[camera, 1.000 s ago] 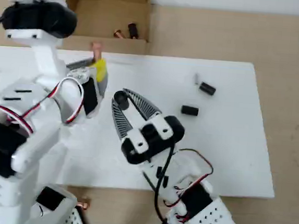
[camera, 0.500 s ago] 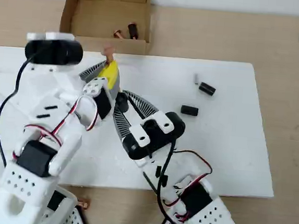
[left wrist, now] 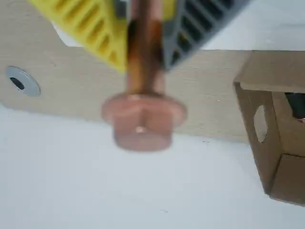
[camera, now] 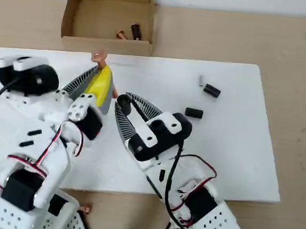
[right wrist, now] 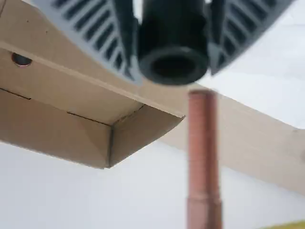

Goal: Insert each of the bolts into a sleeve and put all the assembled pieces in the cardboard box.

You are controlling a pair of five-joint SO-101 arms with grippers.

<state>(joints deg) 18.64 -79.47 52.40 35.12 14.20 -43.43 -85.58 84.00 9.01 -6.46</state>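
My left gripper (camera: 99, 69), with one yellow and one grey finger, is shut on a copper bolt (camera: 98, 55) over the white board, just in front of the cardboard box (camera: 72, 11). In the left wrist view the bolt (left wrist: 143, 119) sticks out past the fingertips (left wrist: 112, 43), hexagonal head outward. My right gripper (camera: 124, 102) is shut on a black sleeve (camera: 123, 104) close to the right of the bolt. In the right wrist view the sleeve (right wrist: 174, 47) faces outward with its bore open, and the bolt's shank (right wrist: 204, 157) stands just beyond it, off its axis.
Two loose black sleeves (camera: 212, 91) (camera: 194, 113) and a small pin (camera: 201, 80) lie on the right part of the white board (camera: 235, 154). The box holds a copper and a black piece (camera: 129, 33). A copper part (camera: 84, 209) lies by the front edge.
The left arm swung; its bolt went right towards the sleeve, then back left and slightly nearer. The right gripper with the sleeve stayed almost still.
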